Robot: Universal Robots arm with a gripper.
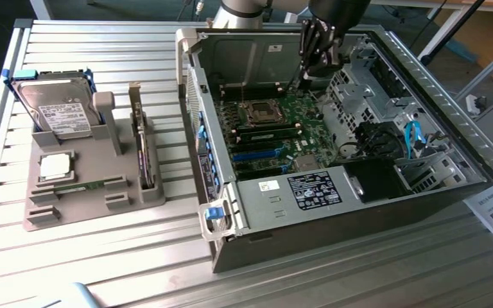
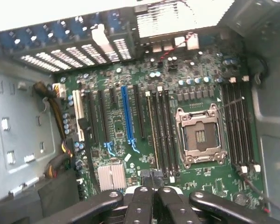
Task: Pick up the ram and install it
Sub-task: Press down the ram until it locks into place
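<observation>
The ram (image 1: 82,187) shows as a thin green strip lying on edge in a slot of the grey holder (image 1: 49,215), just in front of the silver processor chip (image 1: 54,166). My gripper (image 1: 309,76) hangs far from it, inside the open computer case (image 1: 332,212), over the back part of the green motherboard (image 1: 272,138). In the wrist view the black fingertips (image 2: 144,189) press together with nothing between them, just above the long memory slots (image 2: 161,133) beside the empty processor socket (image 2: 199,136).
The holder also carries a hard drive (image 1: 58,109) and an upright card (image 1: 144,151) on the exterior view's left. Case walls, a drive cage (image 1: 362,90) and cables (image 1: 413,141) crowd around the motherboard. Ribbed metal table (image 1: 101,269) lies in front.
</observation>
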